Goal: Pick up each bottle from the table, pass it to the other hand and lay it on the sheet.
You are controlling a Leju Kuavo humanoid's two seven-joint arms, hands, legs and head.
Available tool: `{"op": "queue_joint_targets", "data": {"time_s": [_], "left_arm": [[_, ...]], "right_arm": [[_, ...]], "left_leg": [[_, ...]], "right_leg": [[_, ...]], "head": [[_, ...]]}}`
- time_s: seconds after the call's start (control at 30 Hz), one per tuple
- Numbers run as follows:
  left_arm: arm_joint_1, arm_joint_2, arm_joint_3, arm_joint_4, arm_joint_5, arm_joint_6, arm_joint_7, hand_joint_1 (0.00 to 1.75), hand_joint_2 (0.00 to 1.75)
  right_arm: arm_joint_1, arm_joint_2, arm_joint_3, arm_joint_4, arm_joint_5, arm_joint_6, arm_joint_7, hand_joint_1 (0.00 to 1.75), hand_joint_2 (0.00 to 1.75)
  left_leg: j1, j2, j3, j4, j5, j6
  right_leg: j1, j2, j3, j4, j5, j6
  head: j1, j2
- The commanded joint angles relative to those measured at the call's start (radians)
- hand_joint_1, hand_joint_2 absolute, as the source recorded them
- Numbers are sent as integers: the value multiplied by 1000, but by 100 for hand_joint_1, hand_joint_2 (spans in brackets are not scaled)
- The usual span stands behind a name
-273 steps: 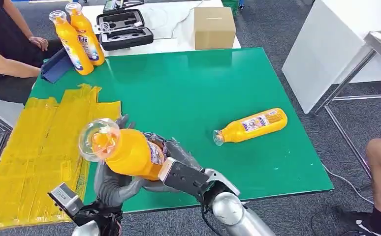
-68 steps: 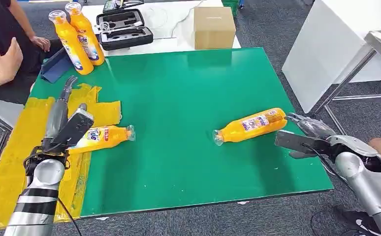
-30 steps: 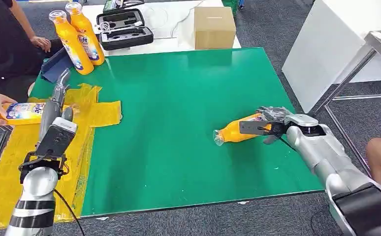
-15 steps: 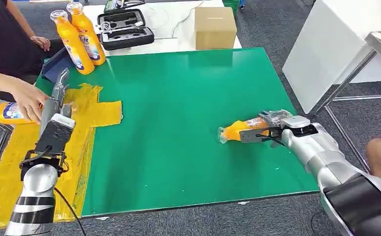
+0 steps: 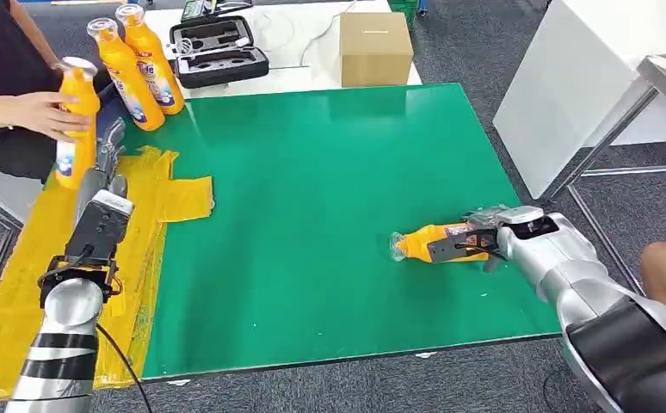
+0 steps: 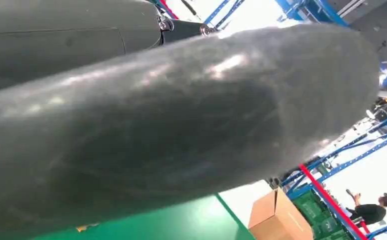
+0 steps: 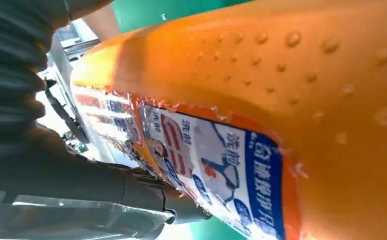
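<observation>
Fingers of the right hand (image 5: 476, 239) wrap the lying orange bottle (image 5: 428, 243) on the green table (image 5: 312, 189). The left hand (image 5: 106, 159), empty with fingers extended, hovers over the yellow sheet (image 5: 20, 284).

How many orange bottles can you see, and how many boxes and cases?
Orange bottles: 4 (two standing at the table's far corner, one in a person's hand, one lying under the robot's right hand)
Cardboard boxes: 1
Black cases: 1
Total: 6
</observation>
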State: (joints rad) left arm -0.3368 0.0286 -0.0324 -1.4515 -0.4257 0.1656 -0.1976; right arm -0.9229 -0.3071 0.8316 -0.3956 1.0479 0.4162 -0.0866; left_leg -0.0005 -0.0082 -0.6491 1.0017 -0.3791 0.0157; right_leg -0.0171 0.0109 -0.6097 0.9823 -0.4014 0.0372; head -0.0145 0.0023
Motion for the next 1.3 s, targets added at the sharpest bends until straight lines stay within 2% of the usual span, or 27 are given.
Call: {"op": "queue_joint_targets", "data": {"time_s": [0.03,0.2,0.73,0.8,0.87,0.93,0.97,1.07,1.13,1.2,1.27,1.3], "left_arm": [[-38,7,23,91,7,-3,-3,0,0],[-20,10,32,67,7,-2,-3,0,0],[28,5,56,19,9,0,-3,0,0],[44,-3,64,6,7,-4,2,0,0],[82,-17,72,-28,28,-51,34,0,0],[118,-24,68,-53,109,-151,62,0,0],[143,-23,56,-55,166,-216,59,0,0],[184,-25,20,28,373,-380,99,0,0],[198,-29,-21,62,431,-400,60,0,0],[199,-33,-32,64,431,-391,53,0,0],[190,-28,-87,48,417,-398,26,0,0],[186,-40,-105,43,414,-405,18,0,0]], "right_arm": [[-28,18,18,47,-37,7,-1,175,175],[-16,32,-41,25,-98,-19,-8,175,175],[-14,50,-31,-47,-101,-41,-1,175,175],[11,66,-60,-66,-113,-105,60,175,175],[52,98,-121,-116,-106,-249,175,175,175],[103,130,-239,-228,-172,-331,222,175,175],[135,149,-315,-347,-239,-347,205,175,175],[196,197,-448,-650,-494,-263,157,175,175],[213,214,-457,-757,-635,-205,161,175,175],[216,214,-448,-773,-640,-205,176,175,175],[194,203,-393,-763,-747,-121,126,175,175],[187,208,-366,-770,-743,-117,126,175,175]], "left_leg": [[1,0,4,1,-2,-2],[1,1,3,0,-2,-1],[0,3,3,0,-2,-1],[1,3,4,0,-2,-2],[1,4,6,0,-3,-2],[1,4,3,-1,-2,-1],[1,6,4,-1,-3,-1],[0,10,4,-1,-3,-2],[0,9,4,-1,-3,-2],[0,8,4,0,-4,-2],[1,4,1,-1,-2,-2],[1,1,2,0,-2,-2]], "right_leg": [[1,-1,4,0,-2,-2],[1,0,3,0,-1,-2],[1,2,2,0,-1,-2],[1,2,3,0,-1,-2],[2,2,5,0,-2,-3],[1,3,2,-1,0,-1],[1,4,3,-1,-1,-2],[0,8,1,0,0,-2],[0,7,1,1,-1,-2],[0,5,1,2,-2,-2],[1,2,-2,1,-2,-1],[1,-2,1,1,-3,-2]], "head": [[0,0],[0,0],[0,0],[0,0],[0,0],[0,0],[1,0],[0,0],[1,0],[0,0],[0,0],[0,0]]}}
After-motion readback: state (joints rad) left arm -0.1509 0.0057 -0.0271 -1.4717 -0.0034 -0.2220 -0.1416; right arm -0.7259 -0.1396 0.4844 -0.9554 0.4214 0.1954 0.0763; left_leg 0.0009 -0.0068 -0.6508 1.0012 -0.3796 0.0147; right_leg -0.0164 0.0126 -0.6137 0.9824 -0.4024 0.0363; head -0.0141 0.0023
